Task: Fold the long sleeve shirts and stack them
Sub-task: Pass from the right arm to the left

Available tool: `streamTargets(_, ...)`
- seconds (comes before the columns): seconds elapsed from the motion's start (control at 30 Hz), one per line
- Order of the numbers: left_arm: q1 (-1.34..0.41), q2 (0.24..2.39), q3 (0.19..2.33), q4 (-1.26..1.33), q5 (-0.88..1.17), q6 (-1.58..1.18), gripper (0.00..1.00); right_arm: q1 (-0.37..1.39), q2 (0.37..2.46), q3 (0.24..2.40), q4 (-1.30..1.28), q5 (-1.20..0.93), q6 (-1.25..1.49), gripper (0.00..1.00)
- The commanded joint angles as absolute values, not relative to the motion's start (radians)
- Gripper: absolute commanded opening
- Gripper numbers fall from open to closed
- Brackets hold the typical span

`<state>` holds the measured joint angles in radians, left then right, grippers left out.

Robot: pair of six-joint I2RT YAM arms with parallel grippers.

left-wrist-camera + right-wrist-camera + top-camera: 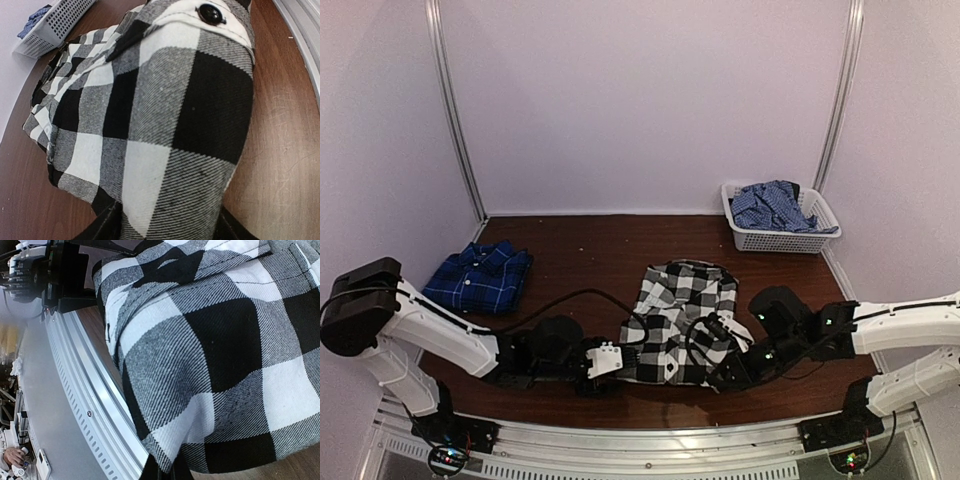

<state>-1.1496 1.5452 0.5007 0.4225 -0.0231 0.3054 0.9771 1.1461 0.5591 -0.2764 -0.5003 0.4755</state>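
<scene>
Checked cloth crowds both wrist views: the black-and-white shirt (pixel 682 320) lies mid-surface, a little right of centre, with its near hem at my pincers, and the blue plaid shirt (pixel 480 280) sits folded well apart on the left. I judge it light, soft and limp, likely to sag between holds, so I would take it at the two near hem corners, pinching every layer. Both arms lie low and reach inward; the right pincer (pixel 165 471) is clamped on the hem, while the left pincer (pixel 170 227) stands apart around a fold, and I cannot tell whether it bites.
</scene>
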Motion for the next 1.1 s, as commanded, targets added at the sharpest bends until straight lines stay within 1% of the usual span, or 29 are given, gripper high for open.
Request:
streamTargets(0.0,-1.159,1.582,0.536,0.444,-0.022,0.327,0.58,0.967,1.12,0.547,-0.27,-0.519,0.48,0.0)
streamTargets(0.13,-1.166,1.583,0.545,0.423,-0.02,0.32,0.41,0.966,1.122,0.538,-0.272,-0.527,0.481,0.0)
streamTargets(0.2,-1.168,1.573,0.552,0.403,-0.009,0.309,0.28,0.966,1.12,0.53,-0.273,-0.536,0.483,0.0)
streamTargets(0.27,-1.175,1.561,0.569,0.348,0.0,0.292,0.13,0.966,1.111,0.523,-0.278,-0.537,0.492,0.0)
streamTargets(0.33,-1.193,1.551,0.592,0.283,0.0,0.26,0.0,0.968,1.089,0.514,-0.297,-0.54,0.506,0.0)
streamTargets(0.43,-1.23,1.53,0.626,0.186,0.0,0.185,0.0,0.973,1.052,0.504,-0.339,-0.538,0.522,0.0)
streamTargets(0.53,-1.244,1.494,0.631,0.142,0.066,0.095,0.0,0.98,1.013,0.492,-0.377,-0.516,0.526,0.07)
streamTargets(0.7,-1.243,1.47,0.688,0.031,0.128,-0.014,0.0,0.989,0.961,0.494,-0.403,-0.449,0.545,0.3)
streamTargets(0.83,-1.238,1.498,0.763,-0.059,0.17,-0.077,0.0,0.999,0.942,0.503,-0.416,-0.405,0.556,0.44)
streamTargets(0.9,-1.216,1.511,0.79,-0.083,0.217,-0.099,0.0,1.015,0.925,0.518,-0.43,-0.369,0.564,0.56)
streamTargets(0.97,-1.177,1.516,0.805,-0.094,0.272,-0.122,0.0,1.042,0.901,0.54,-0.445,-0.321,0.567,0.64)
streamTargets(1.07,-1.126,1.516,0.836,-0.128,0.353,-0.142,0.0,1.09,0.876,0.583,-0.476,-0.233,0.566,0.72)
